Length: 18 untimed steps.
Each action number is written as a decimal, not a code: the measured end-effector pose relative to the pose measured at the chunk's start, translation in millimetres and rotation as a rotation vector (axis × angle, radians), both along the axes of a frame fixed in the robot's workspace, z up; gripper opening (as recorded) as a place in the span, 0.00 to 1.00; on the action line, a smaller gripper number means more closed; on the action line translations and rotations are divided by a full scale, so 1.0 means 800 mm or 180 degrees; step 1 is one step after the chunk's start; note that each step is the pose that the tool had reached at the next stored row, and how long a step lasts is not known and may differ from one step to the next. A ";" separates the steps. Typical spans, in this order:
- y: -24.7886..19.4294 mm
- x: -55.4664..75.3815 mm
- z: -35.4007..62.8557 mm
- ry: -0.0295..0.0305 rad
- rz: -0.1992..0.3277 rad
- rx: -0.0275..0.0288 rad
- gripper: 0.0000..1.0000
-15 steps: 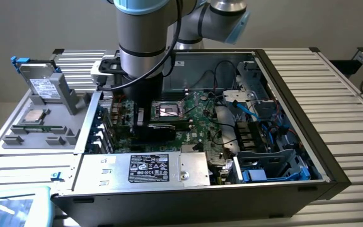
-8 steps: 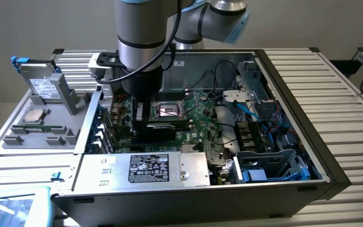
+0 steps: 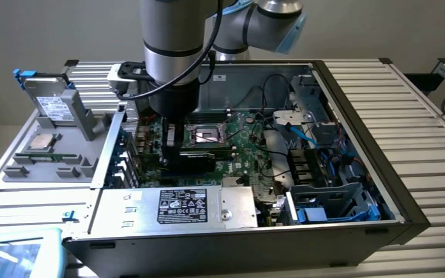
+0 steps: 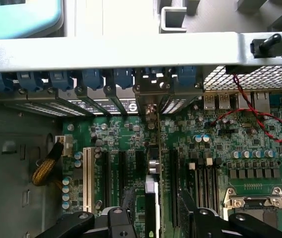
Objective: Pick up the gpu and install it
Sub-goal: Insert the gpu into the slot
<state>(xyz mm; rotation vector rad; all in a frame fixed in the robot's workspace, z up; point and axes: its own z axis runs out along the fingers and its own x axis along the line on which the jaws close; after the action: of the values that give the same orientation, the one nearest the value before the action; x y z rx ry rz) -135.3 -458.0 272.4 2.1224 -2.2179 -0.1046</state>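
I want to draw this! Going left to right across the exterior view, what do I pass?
Silver hard drive with white label, black robot gripper, square silver processor socket, blue plastic drive bracket.

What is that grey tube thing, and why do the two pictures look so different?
The grey tube is a robot arm, reaching into an open computer case lying on a ribbed metal table. One picture comes from a camera standing off the arm; the other from a camera on its wrist, looking past the hand at the green motherboard. The gpu stands edge-on under the hand. Whether the hand grips it, I cannot tell. A hard drive stands in a grey holder beside the case.
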 end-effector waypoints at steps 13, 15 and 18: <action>0.0000 0.000 0.010 0.0000 0.0000 0.0000 0.48; 0.0003 0.000 0.012 0.0000 0.0000 -0.0003 0.48; 0.0009 0.000 0.013 0.0000 0.0000 -0.0018 0.33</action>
<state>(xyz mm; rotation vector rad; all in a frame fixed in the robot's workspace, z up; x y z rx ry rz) -135.0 -457.3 282.5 2.1195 -2.2156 -0.0984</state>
